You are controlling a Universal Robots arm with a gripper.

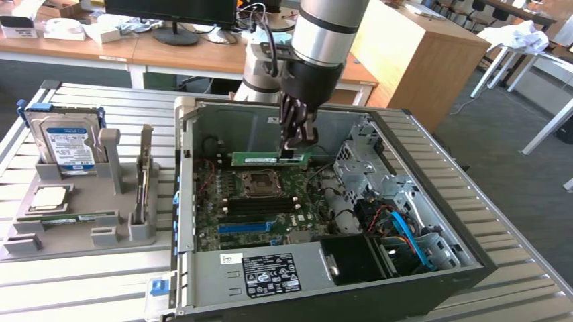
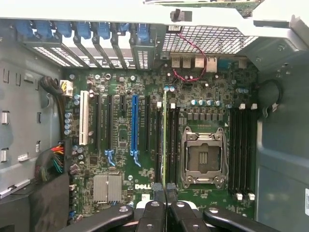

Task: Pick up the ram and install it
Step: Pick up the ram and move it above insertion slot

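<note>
My gripper (image 1: 292, 149) hangs inside the open computer case (image 1: 188, 201), shut on the ram (image 1: 268, 159). The ram is a long green stick held level above the motherboard (image 1: 255, 201), between the processor socket (image 1: 260, 180) and the blue slot. In the wrist view the ram (image 2: 165, 140) shows edge-on as a thin line running out from between the black fingertips (image 2: 159, 189) of my gripper (image 2: 165, 188). It lies over the dark memory slots (image 2: 174, 145) beside the socket (image 2: 203, 157). I cannot tell whether it touches a slot.
More dark memory slots (image 2: 241, 150) lie on the socket's other side, and a blue slot strip (image 1: 245, 227) sits nearer the case front. On the exterior view's left, a grey holder (image 1: 80, 231) carries a hard drive (image 1: 63, 144), a square silvery chip (image 1: 49, 196) and another green stick (image 1: 67, 218).
</note>
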